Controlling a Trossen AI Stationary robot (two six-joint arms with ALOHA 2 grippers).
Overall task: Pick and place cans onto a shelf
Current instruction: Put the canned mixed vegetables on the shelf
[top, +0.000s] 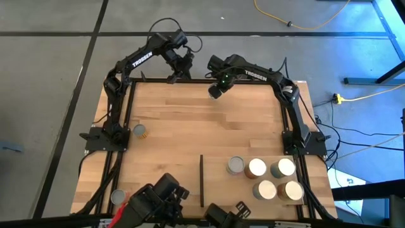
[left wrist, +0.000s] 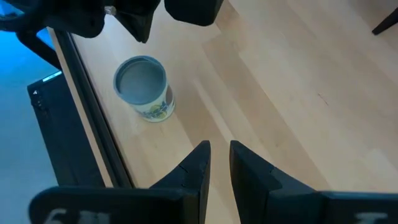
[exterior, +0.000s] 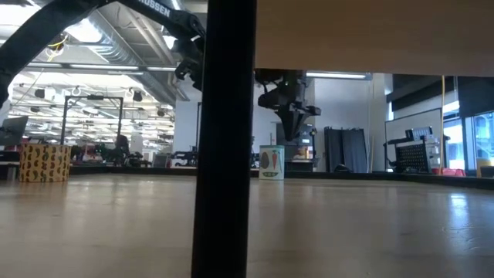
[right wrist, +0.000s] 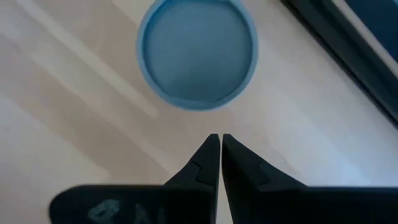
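Observation:
A small can (right wrist: 198, 53) with a silver top and a pale picture label (exterior: 271, 163) stands upright at the table's far edge, close to the black frame (left wrist: 93, 124). My right gripper (right wrist: 221, 138) hangs just above it and a little to one side (exterior: 292, 130). It points down, is shut and touches nothing. In the high view the can is hidden beneath this gripper (top: 214, 92). My left gripper (left wrist: 219, 149) stands farther left at the far edge (top: 179, 69), open by a narrow gap, with nothing between its fingers. Several cans (top: 266, 189) stand on the shelf (top: 221, 190).
One can (top: 139, 131) stands by the left arm's base and another (top: 118, 196) near the near-left corner. The shelf's black strip (top: 201, 180) shows as a dark post (exterior: 224, 154) in the low view. Bare wood (top: 209, 126) lies across the table's middle.

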